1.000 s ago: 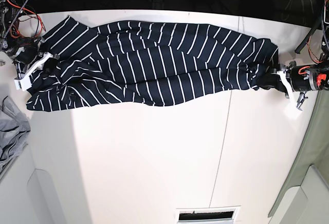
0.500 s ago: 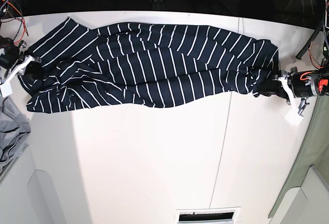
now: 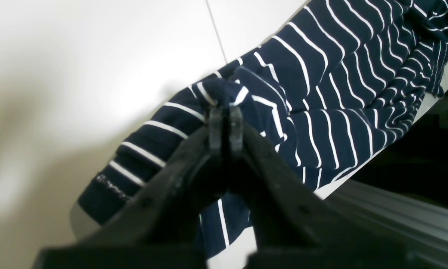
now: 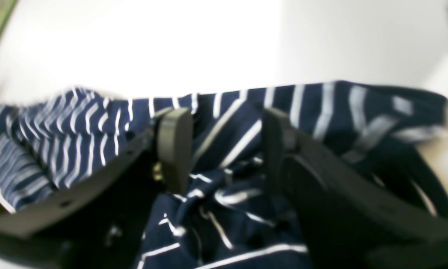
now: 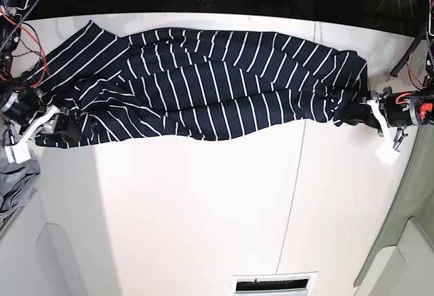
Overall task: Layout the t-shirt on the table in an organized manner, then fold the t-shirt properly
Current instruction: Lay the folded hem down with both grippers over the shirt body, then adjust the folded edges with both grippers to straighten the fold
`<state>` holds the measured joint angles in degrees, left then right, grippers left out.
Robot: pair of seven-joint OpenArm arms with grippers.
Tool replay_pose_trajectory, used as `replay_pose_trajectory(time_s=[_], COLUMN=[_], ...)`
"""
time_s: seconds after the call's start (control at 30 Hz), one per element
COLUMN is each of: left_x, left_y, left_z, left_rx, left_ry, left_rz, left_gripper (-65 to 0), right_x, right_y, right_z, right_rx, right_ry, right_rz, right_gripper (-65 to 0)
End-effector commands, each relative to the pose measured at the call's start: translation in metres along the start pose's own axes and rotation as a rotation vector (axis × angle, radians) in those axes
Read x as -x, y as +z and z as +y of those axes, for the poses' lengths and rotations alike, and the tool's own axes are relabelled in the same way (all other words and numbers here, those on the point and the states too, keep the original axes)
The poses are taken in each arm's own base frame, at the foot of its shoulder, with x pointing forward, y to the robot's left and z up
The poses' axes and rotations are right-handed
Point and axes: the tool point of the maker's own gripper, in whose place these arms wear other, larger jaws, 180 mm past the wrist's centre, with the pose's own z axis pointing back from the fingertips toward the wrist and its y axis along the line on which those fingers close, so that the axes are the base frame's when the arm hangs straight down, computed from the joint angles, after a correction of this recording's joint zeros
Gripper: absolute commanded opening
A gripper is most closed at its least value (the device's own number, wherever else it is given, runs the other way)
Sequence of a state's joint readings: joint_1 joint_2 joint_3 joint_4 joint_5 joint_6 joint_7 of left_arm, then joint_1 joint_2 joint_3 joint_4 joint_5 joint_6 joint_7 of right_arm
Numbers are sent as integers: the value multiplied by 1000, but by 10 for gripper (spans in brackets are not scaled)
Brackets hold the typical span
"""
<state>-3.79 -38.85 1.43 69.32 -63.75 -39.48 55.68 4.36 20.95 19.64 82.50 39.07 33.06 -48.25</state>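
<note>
The t-shirt (image 5: 203, 85) is lying stretched across the far half of the table (image 5: 203, 214), its long axis running side to side in the base view, stripes crossing that axis. The left tool (image 3: 225, 112) is pinching a bunched fold of fabric, its tips pressed together on the cloth. The right tool (image 4: 224, 149) is moving spread, with crumpled shirt between its tips and nothing gripped. Judging from this, the laying-out step is under way. To do it well, the right tool should be closing on one firm edge, then both pulling apart evenly and low so the wrinkled middle is flattening without dragging off the far edge.
</note>
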Motion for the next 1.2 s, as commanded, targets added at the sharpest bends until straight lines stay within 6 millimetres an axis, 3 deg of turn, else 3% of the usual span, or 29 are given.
replay_pose_trajectory(time_s=[0.0,0.2,0.33,0.4,0.47,0.6,0.7,0.87,1.0,1.17], left_x=[-17,-17,-17,-17,-19,-23,-39,-53,-47,-37], left_y=[10,10,10,10,10,18,40,72,84,93], left_z=[2,2,2,2,2,6,5,-14,-25,-24], left_rx=[-3,-3,-3,-3,-2,-16,-14,6,13,-7], left_ry=[-25,-25,-25,-25,-25,-36,-72,-188,-247,-278], left_rz=[-43,-44,-43,-44,-49,-52,-75,-28,21,73], left_gripper=[-650,-650,-650,-650,-650,-650,-650,-650,-650,-650], right_x=[-19,14,36,38,37,31,24,7,4,17], right_y=[-1,-36,-48,-50,-50,-48,-42,-27,-14,8], right_z=[6,40,47,47,47,48,47,46,46,41], right_rx=[-9,-36,-17,-7,-3,-11,-21,-64,-83,-64], right_ry=[58,269,335,327,320,309,278,212,161,168], right_rz=[-36,137,219,226,221,205,192,138,104,107], right_gripper=[-337,-337,-344,-442,-643,-650,-650,-650,-650,-650])
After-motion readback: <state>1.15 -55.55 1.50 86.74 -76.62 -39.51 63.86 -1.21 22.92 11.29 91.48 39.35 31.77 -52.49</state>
